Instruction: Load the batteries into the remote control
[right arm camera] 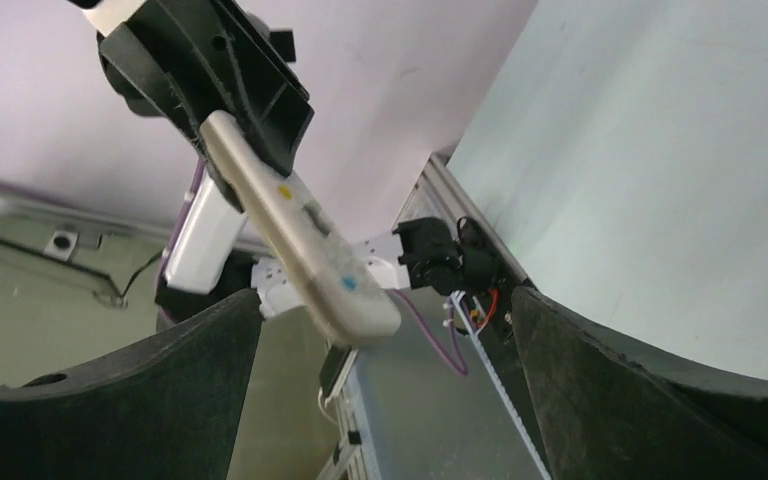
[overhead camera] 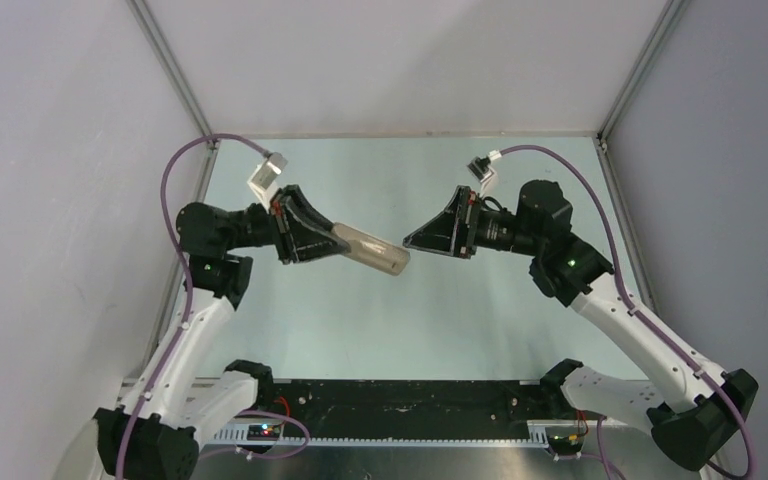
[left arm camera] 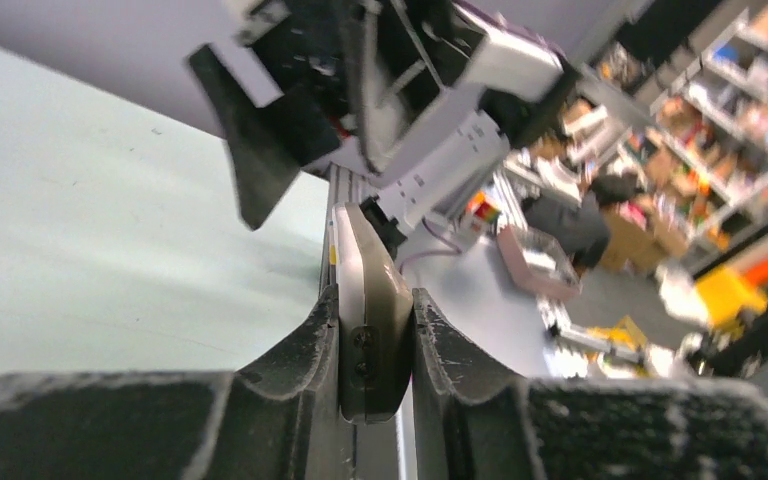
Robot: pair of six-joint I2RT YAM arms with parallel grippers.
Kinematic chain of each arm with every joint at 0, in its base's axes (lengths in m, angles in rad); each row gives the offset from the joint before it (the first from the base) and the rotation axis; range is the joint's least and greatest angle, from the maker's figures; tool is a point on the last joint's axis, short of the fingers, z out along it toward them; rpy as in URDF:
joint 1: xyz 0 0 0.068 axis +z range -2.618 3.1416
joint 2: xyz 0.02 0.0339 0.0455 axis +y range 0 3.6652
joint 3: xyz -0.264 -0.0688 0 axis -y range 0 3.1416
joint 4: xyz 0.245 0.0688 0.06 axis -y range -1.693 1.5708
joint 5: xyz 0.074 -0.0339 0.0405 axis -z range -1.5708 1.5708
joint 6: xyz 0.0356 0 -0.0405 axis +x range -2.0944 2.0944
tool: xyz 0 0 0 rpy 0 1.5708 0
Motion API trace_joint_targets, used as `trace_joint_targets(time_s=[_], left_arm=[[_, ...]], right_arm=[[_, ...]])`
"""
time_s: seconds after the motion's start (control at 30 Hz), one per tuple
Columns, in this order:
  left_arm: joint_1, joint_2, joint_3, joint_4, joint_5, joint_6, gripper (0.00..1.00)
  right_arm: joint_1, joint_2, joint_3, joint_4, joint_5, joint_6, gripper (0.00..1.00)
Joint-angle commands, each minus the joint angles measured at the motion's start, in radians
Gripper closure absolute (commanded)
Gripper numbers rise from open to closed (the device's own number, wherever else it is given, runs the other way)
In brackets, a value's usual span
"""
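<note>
My left gripper [overhead camera: 340, 242] is shut on one end of the remote control [overhead camera: 378, 253] and holds it in the air above the table, pointing right. In the left wrist view the remote [left arm camera: 368, 300] is clamped edge-on between both fingers of the left gripper [left arm camera: 375, 345]. My right gripper [overhead camera: 412, 241] is open and empty, its tips just beyond the remote's free end. In the right wrist view the remote's buttoned light front [right arm camera: 305, 245] hangs between and ahead of the open right gripper [right arm camera: 385, 360]. No batteries are in view.
The pale green table top [overhead camera: 390, 170] is walled by grey panels with metal corner posts [overhead camera: 170, 60]. Arm bases and a black cable strip [overhead camera: 400, 400] run along the near edge. Purple cables [overhead camera: 175, 170] loop off both wrists.
</note>
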Motion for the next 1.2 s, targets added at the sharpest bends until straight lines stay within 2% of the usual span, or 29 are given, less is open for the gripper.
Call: trace_joint_targets(time_s=[0.0, 0.13, 0.37, 0.5, 0.63, 0.87, 1.17], left_arm=[[-0.074, -0.050, 0.060, 0.039, 0.117, 0.186, 1.00], [-0.119, -0.069, 0.098, 0.039, 0.193, 0.251, 1.00], [-0.167, -0.063, 0.151, 0.038, 0.244, 0.331, 1.00], [-0.194, -0.066, 0.159, 0.037, 0.250, 0.390, 1.00], [-0.205, -0.051, 0.168, 0.037, 0.281, 0.401, 1.00], [-0.206, -0.053, 0.171, 0.037, 0.301, 0.414, 1.00], [-0.206, -0.103, 0.133, 0.037, 0.301, 0.443, 1.00]], right_arm=[[0.027, 0.009, 0.032, 0.083, -0.160, -0.041, 0.01], [0.076, 0.016, 0.060, 0.109, -0.165, -0.031, 0.01], [0.221, 0.039, 0.064, 0.164, -0.249, -0.080, 0.01], [0.277, 0.079, 0.066, 0.263, -0.265, -0.061, 0.00], [0.300, 0.120, 0.074, 0.314, -0.271, -0.035, 0.03], [0.304, 0.160, 0.074, 0.395, -0.328, 0.008, 0.17], [0.294, 0.170, 0.074, 0.441, -0.365, 0.031, 0.17]])
